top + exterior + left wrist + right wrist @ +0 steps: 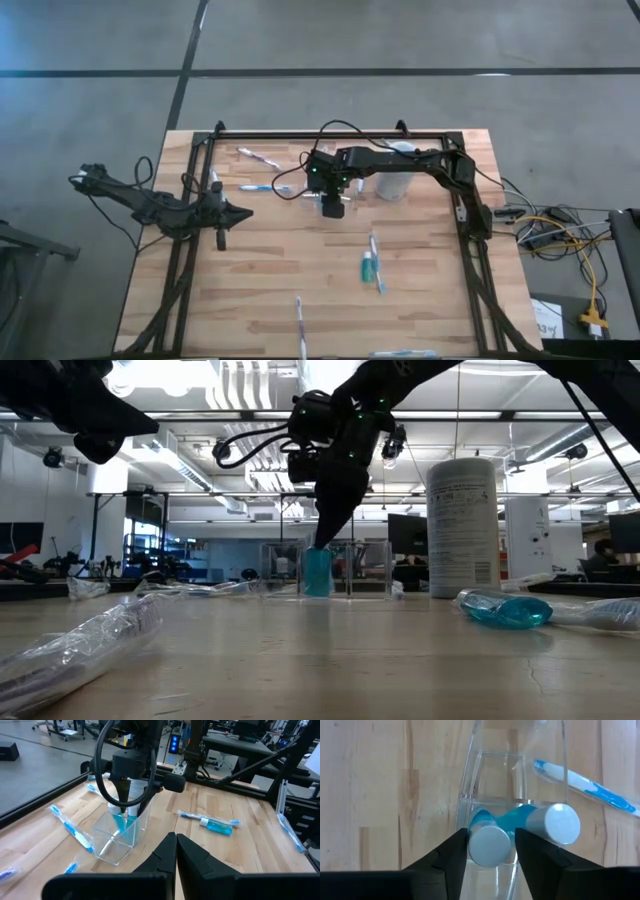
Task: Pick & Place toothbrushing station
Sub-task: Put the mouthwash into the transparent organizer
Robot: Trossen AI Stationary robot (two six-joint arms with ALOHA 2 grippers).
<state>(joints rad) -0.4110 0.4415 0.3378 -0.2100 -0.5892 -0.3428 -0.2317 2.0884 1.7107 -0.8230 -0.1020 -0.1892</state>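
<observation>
Over the table [300,270], right tool [490,845] straddles a tube [489,845].

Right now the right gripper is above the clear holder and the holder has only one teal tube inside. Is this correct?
Not quite. The right gripper is above the clear holder, but the holder has two teal tubes inside, not one. The right wrist view shows both white caps.

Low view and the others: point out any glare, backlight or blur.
Low view: bright ceiling lights put the right gripper in silhouette, and the plastic-wrapped item nearest the camera is blurred. Right wrist view: the clear holder shows only by faint edges. High view: evenly lit, no strong shadows.
</observation>
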